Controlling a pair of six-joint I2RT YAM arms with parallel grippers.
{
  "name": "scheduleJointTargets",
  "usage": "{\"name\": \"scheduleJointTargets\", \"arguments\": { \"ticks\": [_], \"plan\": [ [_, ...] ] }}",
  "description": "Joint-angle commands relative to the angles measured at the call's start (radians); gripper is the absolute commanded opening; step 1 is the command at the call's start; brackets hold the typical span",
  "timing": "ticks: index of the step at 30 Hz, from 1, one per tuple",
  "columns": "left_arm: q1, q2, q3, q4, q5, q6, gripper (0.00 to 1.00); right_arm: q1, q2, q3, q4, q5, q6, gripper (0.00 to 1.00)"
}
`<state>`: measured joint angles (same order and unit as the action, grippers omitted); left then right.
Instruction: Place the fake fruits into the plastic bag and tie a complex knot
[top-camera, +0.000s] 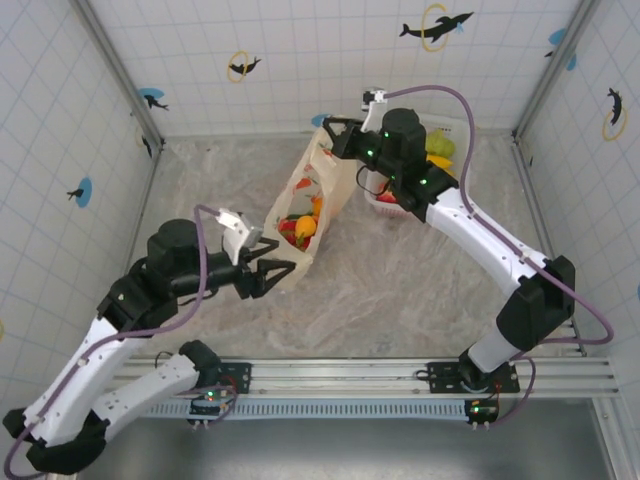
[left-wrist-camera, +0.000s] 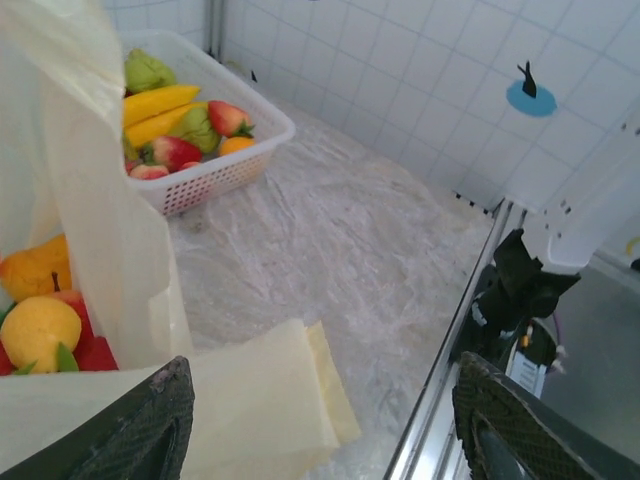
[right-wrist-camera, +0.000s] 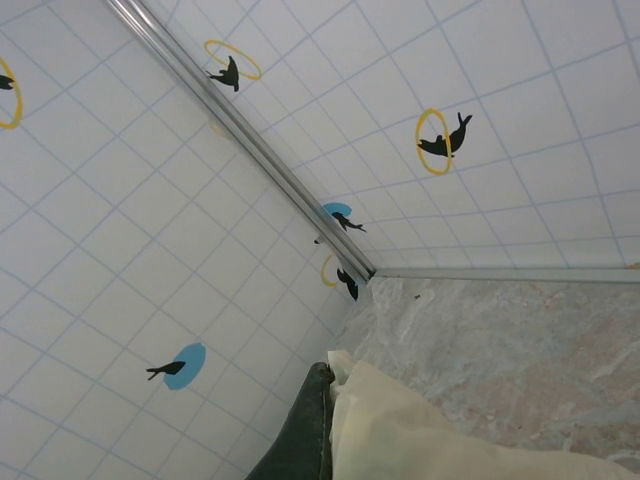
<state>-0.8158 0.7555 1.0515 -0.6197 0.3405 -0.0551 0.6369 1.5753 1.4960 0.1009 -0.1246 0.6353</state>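
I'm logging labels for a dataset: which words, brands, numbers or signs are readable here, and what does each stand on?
None readable: no words, brands or numbers.
White tiled walls: only black animal silhouettes, yellow rings, blue discs.
Thin translucent cream-yellow plastic bag: no lettering.
Rigid white plastic basket: no label.

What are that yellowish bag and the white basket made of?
The bag looks like thin, soft plastic film: light shows through it and it creases. The basket is probably rigid white plastic, with a moulded lattice wall.
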Motion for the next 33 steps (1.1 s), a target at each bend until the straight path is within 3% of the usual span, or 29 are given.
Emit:
{"name": "scheduleJointTargets", "arguments": {
  "ticks": [1, 4, 8, 13, 15, 18, 19, 27, 33],
  "plan": [
    [-0.108, 0.074, 0.025, -0.005, -0.223, 0.098, 0.71, -0.009, -0.01, 0.009, 0.029, 0.016, -0.009, 0.0],
    [-0.195, 0.146, 0.068, -0.076, -0.355, 0.139, 0.73, -0.014, -0.014, 0.0, 0.032, 0.011, -0.007, 0.0],
    [-0.218, 0.185, 0.081, -0.089, -0.454, 0.184, 0.73, -0.022, -0.013, -0.006, 0.041, -0.003, 0.0, 0.0],
    [-0.226, 0.245, 0.093, -0.093, -0.571, 0.186, 0.6, -0.029, -0.019, -0.021, 0.055, -0.016, 0.012, 0.0],
    [-0.226, 0.26, 0.108, -0.099, -0.584, 0.193, 0.45, -0.034, -0.025, -0.027, 0.06, -0.016, 0.018, 0.0],
    [-0.226, 0.266, 0.148, -0.111, -0.577, 0.203, 0.06, -0.041, -0.032, -0.027, 0.058, -0.029, 0.027, 0.0],
    [-0.227, 0.262, 0.164, -0.119, -0.572, 0.208, 0.0, -0.044, -0.034, -0.026, 0.053, -0.037, 0.029, 0.0],
    [-0.225, 0.171, 0.375, -0.102, -0.697, 0.335, 0.0, -0.095, -0.092, 0.012, -0.044, -0.14, 0.024, 0.0],
    [-0.21, 0.224, 0.603, -0.107, -0.759, 0.423, 0.0, -0.145, -0.173, 0.012, -0.112, -0.266, 0.094, 0.0]
  ]
}}
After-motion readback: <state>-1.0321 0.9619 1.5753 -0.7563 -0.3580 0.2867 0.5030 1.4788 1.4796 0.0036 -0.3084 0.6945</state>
